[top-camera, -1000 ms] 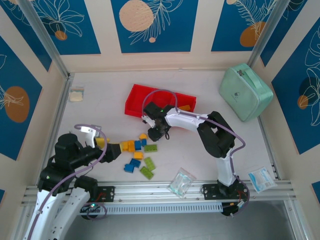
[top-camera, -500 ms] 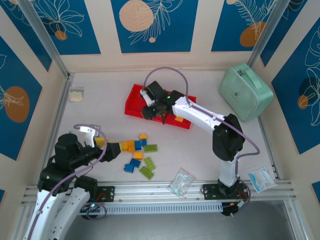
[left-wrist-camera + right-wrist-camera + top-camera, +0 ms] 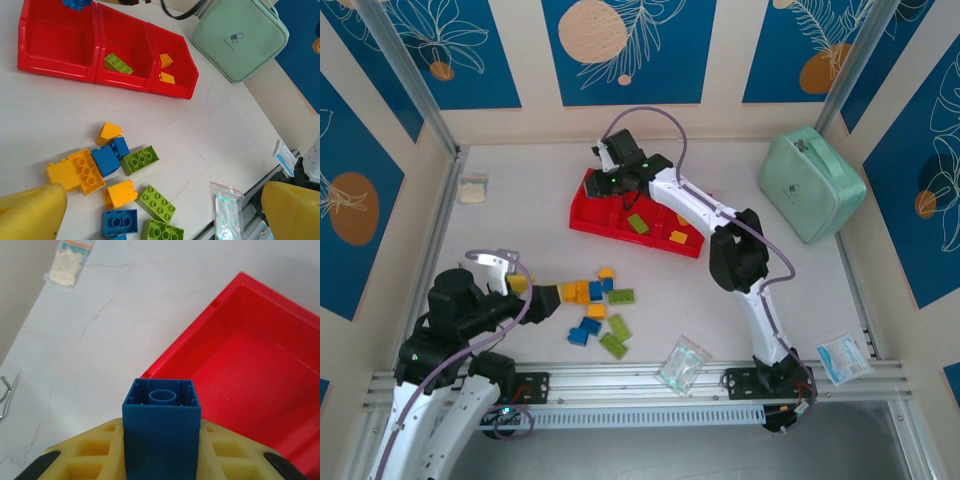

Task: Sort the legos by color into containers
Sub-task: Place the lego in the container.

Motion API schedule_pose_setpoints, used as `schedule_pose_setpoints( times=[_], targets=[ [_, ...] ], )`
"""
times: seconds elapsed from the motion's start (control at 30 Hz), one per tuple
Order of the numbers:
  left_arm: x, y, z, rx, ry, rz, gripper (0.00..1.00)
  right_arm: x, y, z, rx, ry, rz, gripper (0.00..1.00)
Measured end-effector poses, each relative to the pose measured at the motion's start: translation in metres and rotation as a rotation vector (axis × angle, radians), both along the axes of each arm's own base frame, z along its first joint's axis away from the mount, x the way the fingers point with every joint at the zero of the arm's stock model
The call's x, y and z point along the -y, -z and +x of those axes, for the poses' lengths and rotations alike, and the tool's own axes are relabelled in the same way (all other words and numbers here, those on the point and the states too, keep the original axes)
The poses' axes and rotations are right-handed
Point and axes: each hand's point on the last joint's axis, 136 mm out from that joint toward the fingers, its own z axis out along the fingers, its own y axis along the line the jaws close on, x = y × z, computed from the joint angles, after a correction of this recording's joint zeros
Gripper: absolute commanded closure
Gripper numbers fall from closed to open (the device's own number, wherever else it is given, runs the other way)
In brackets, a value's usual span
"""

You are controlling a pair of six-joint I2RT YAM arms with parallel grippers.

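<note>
My right gripper (image 3: 613,172) is shut on a blue lego (image 3: 161,422) and hangs over the left end of the red tray (image 3: 582,222), by its left container (image 3: 250,375), which holds nothing. The middle container holds a lime green lego (image 3: 118,64). The right one holds two yellow-orange legos (image 3: 166,61). Several loose yellow, blue and green legos (image 3: 595,305) lie on the table in front of the tray. My left gripper (image 3: 162,200) stands open, high beside this pile, its yellow fingers (image 3: 30,210) wide apart with nothing between them.
A mint-green zipped case (image 3: 812,184) sits at the back right. A clear bag (image 3: 682,366) lies by the front rail, another packet (image 3: 844,357) at the near right, and a small packet (image 3: 472,190) by the left wall.
The right arm has carried the blue lego from the pile up and back to the tray's left end. The left arm has stayed still.
</note>
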Motion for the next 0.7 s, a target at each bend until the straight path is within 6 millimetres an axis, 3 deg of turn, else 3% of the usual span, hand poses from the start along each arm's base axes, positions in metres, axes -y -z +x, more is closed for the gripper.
schedule_pose_setpoints(
  times=[0.17, 0.37, 0.5, 0.7],
  targets=[
    [0.000, 0.000, 0.000, 0.000, 0.000, 0.000, 0.01, 0.000, 0.023, 0.005, -0.064, 0.026, -0.001, 0.78],
    [0.000, 0.000, 0.000, 0.000, 0.001, 0.000, 0.01, -0.005, 0.027, 0.010, -0.104, 0.055, 0.011, 0.40],
    [0.000, 0.000, 0.000, 0.000, 0.001, 0.000, 0.01, -0.006, 0.008, 0.009, -0.105, 0.064, 0.008, 0.26],
    [0.001, 0.000, 0.000, -0.001, 0.004, -0.002, 0.01, -0.011, -0.040, -0.007, -0.040, 0.011, 0.015, 0.22]
  ],
)
